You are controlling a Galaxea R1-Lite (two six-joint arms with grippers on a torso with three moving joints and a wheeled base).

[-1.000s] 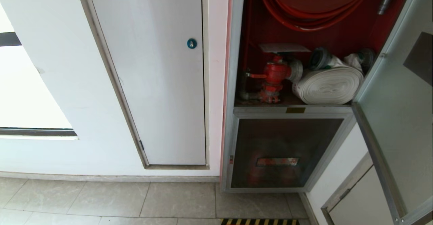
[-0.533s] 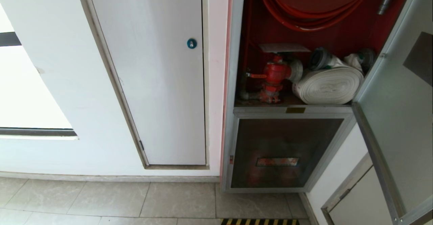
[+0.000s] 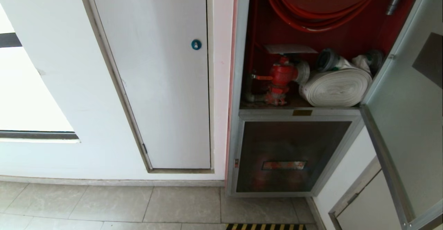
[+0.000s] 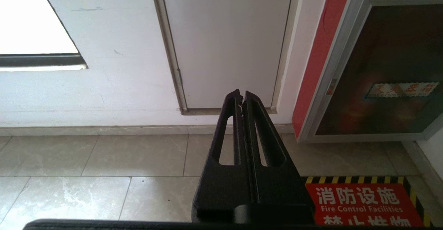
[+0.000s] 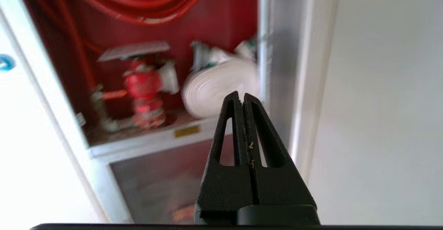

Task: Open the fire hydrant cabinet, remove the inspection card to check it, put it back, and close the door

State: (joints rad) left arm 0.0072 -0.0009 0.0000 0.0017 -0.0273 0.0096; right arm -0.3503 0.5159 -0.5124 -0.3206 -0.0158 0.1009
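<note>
White wall [image 3: 52,95] with a white door [image 3: 162,84] bearing a blue round lock [image 3: 196,44], above grey floor tiles [image 3: 114,205]

— What do we see of our own body here?

— Only the two claws, one in each wrist view; the head view shows none of our frame. The left claw [image 4: 242,93] is matte black, two long tapering fingers [image 4: 229,133], each pierced by a narrow slot with rounded ends.

— And the other?

— The right claw [image 5: 242,95] is the same black pair, slotted alike, its fingers [image 5: 266,143] wedge-shaped and widening toward a solid black base. Pale specks dot the seam where they meet.

— Any markings, cables, screws?

— None that we can make out. A rounded black bar crosses below each base, and a dark edge runs along the bottom of both views.
</note>
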